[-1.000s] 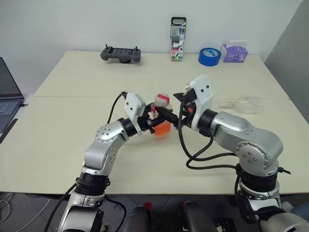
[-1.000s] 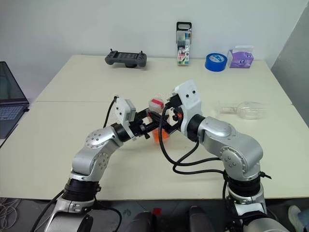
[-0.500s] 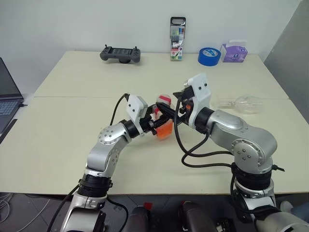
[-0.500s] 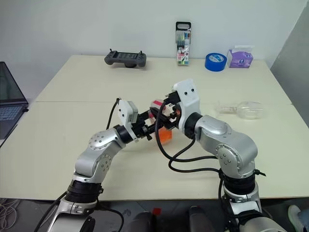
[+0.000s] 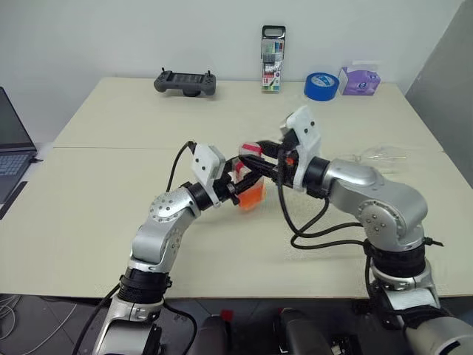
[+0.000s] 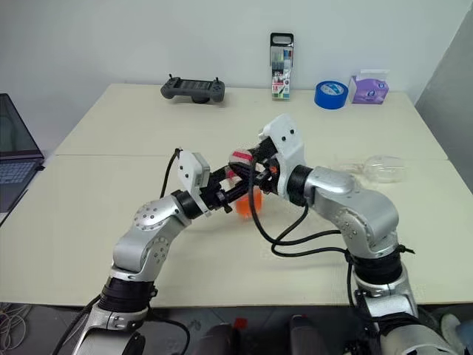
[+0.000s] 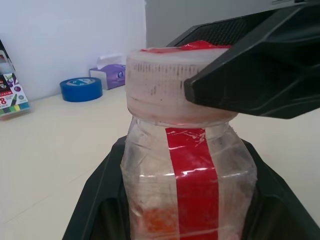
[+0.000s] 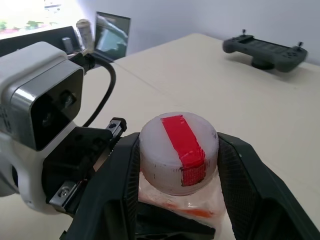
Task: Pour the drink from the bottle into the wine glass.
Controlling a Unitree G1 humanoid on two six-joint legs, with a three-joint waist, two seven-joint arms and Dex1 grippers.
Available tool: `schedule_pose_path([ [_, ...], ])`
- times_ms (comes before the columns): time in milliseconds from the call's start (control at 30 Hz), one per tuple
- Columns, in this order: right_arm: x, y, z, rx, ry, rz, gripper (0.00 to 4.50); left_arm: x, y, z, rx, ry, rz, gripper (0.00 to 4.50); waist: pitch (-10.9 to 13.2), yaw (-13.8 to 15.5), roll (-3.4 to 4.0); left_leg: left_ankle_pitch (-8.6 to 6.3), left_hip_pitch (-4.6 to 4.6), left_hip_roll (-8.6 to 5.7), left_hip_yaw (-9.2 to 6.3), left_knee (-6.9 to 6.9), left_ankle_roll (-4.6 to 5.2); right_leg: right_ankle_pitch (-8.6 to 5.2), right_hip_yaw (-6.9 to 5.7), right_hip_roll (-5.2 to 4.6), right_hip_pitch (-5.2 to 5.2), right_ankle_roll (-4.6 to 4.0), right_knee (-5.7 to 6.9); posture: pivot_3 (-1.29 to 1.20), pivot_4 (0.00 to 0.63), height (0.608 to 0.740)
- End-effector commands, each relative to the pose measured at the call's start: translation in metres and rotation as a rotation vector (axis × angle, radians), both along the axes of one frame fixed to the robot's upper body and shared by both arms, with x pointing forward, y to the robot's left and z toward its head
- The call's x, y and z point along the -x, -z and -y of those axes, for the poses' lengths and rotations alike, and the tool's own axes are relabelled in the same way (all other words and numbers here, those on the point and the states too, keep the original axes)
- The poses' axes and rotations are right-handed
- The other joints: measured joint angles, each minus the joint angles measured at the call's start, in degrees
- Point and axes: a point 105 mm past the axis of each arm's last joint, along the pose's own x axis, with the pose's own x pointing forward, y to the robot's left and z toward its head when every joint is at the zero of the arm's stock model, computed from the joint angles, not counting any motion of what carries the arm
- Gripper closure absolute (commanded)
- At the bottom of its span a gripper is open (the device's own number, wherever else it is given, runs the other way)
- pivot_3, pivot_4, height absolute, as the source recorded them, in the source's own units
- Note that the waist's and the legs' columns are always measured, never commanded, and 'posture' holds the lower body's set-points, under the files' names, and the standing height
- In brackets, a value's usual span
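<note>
Holding the bottle [image 5: 250,185] upright above the table [image 5: 96,185], left gripper [image 5: 238,188] pinches its body so the right gripper [image 5: 256,158] can work the cap [image 5: 251,150]. Glass [image 5: 380,154] lies on its side, well apart to the right. Left wrist: drink [image 7: 162,220] sits low, one right finger against the cap. Right wrist: fingers [image 8: 242,170] flank the cap, apparently touching; probably set to unscrew.

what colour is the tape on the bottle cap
Red: a strip of red tape runs across the whitish cap of the bottle, best seen in the right wrist view.
</note>
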Motion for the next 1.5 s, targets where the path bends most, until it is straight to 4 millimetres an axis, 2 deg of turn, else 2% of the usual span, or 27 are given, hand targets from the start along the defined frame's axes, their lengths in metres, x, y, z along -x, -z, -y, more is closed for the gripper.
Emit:
schedule_pose_path([
  [33, 0.026, -0.011, 0.005, 0.008, -0.212, 0.059, 2.63, 0.019, -0.014, 0.005, 0.024, 0.031, 0.063, 2.55, 0.02, 0.04, 0.02, 0.0, -0.02, 0.01, 0.0, 0.0, 0.0, -0.01, 0.01, -0.01, 0.0, 0.02, -0.01, 0.0, 0.15, 0.74],
  [200, 0.085, 0.016, 0.011, 0.142, -0.676, -0.068, 2.63, 0.023, -0.013, 0.013, 0.026, 0.033, 0.063, 2.55, 0.14, 0.34, 0.09, 0.0, -0.11, -0.04, -0.1, 0.05, 0.01, -0.02, -0.01, -0.1, 0.05, 0.03, -0.09, 0.0, 0.15, 0.74],
  [267, 0.082, 0.023, 0.011, 0.167, -0.705, -0.073, 2.63, 0.024, -0.015, 0.015, 0.03, 0.036, 0.065, 2.55, 0.18, 0.27, 0.12, -0.01, -0.08, -0.09, 0.0, 0.07, 0.01, -0.02, -0.03, -0.09, 0.06, 0.03, -0.09, 0.0, 0.15, 0.74],
  [333, 0.064, 0.025, 0.006, 0.18, -0.63, -0.038, 2.63, 0.025, -0.017, 0.015, 0.035, 0.033, 0.07, 2.55, 0.19, -0.18, 0.12, -0.01, 0.08, -0.07, 0.03, 0.08, 0.02, -0.02, -0.01, -0.06, 0.18, 0.04, -0.1, 0.0, 0.15, 0.74],
  [400, 0.052, 0.019, 0.005, 0.139, -0.567, -0.056, 2.63, 0.024, -0.018, 0.015, 0.035, 0.028, 0.072, 2.56, 0.22, -0.43, 0.15, -0.01, 0.2, 0.01, 0.17, 0.05, 0.02, -0.15, 0.15, 0.03, 0.2, 0.26, -0.08, 0.0, 0.15, 0.74],
  [433, 0.047, 0.014, 0.005, 0.103, -0.538, -0.101, 2.63, 0.023, -0.018, 0.014, 0.032, 0.021, 0.072, 2.56, 0.25, -0.43, 0.18, -0.01, 0.22, 0.04, 0.12, 0.06, 0.02, -0.16, 0.12, 0.08, 0.19, 0.27, -0.02, 0.0, 0.15, 0.74],
  [533, 0.029, 0.001, 0.002, 0.037, -0.429, -0.095, 2.63, 0.017, -0.021, 0.006, 0.032, -0.017, 0.089, 2.57, 0.26, -0.23, 0.21, 0.0, 0.18, 0.11, -0.05, 0.05, 0.01, -0.05, 0.11, 0.18, 0.13, 0.09, 0.1, 0.0, 0.15, 0.74],
  [633, 0.027, -0.002, 0.003, 0.024, -0.357, -0.055, 1.56, 0.015, -0.022, 0.0, 0.075, -0.032, 0.087, 2.58, 0.27, 0.14, 0.22, 0.0, 0.12, 0.14, -0.19, 0.03, 0.01, -0.01, 0.04, 0.17, 0.13, 0.01, 0.1, 0.0, 0.15, 0.74],
  [767, 0.021, -0.013, 0.005, -0.021, -0.237, -0.025, 0.22, 0.008, -0.023, 0.005, 0.07, 0.002, 0.086, 2.58, 0.28, 0.23, 0.23, 0.0, -0.12, 0.0, -0.17, 0.08, -0.01, -0.01, 0.04, -0.01, 0.04, 0.02, 0.01, 0.0, 0.15, 0.74],
  [1000, 0.026, -0.015, 0.012, -0.006, -0.04, 0.025, 0.2, -0.002, -0.024, 0.012, 0.057, 0.074, 0.067, 2.58, 0.28, 0.36, 0.23, 0.01, -0.37, -0.16, -0.17, 0.13, -0.02, -0.01, -0.04, -0.42, -0.08, 0.03, -0.1, 0.0, 0.15, 0.74],
  [1133, 0.013, -0.013, 0.02, -0.008, 0.211, 0.052, 0.2, -0.007, -0.024, 0.015, 0.039, 0.103, 0.073, 2.58, 0.28, 0.13, 0.23, 0.02, -0.38, -0.09, -0.18, 0.11, -0.02, -0.01, -0.02, -0.39, -0.21, 0.03, 0.08, 0.0, 0.15, 0.74],
  [1200, 0.012, -0.012, 0.023, -0.022, 0.284, 0.049, 0.2, -0.009, -0.024, 0.017, 0.04, 0.112, 0.072, 2.58, 0.28, 0.13, 0.23, 0.03, -0.42, -0.09, -0.17, 0.11, -0.04, -0.01, -0.01, -0.38, -0.34, 0.03, 0.24, 0.0, 0.15, 0.74],
  [1500, 0.016, -0.015, 0.021, -0.127, 0.496, 0.025, 0.2, -0.009, -0.021, 0.018, 0.04, 0.118, 0.073, 2.58, 0.27, 0.12, 0.24, 0.12, -0.59, -0.09, -0.18, 0.11, -0.18, -0.01, 0.01, -0.37, -0.55, 0.02, 0.37, 0.0, 0.15, 0.74],
])
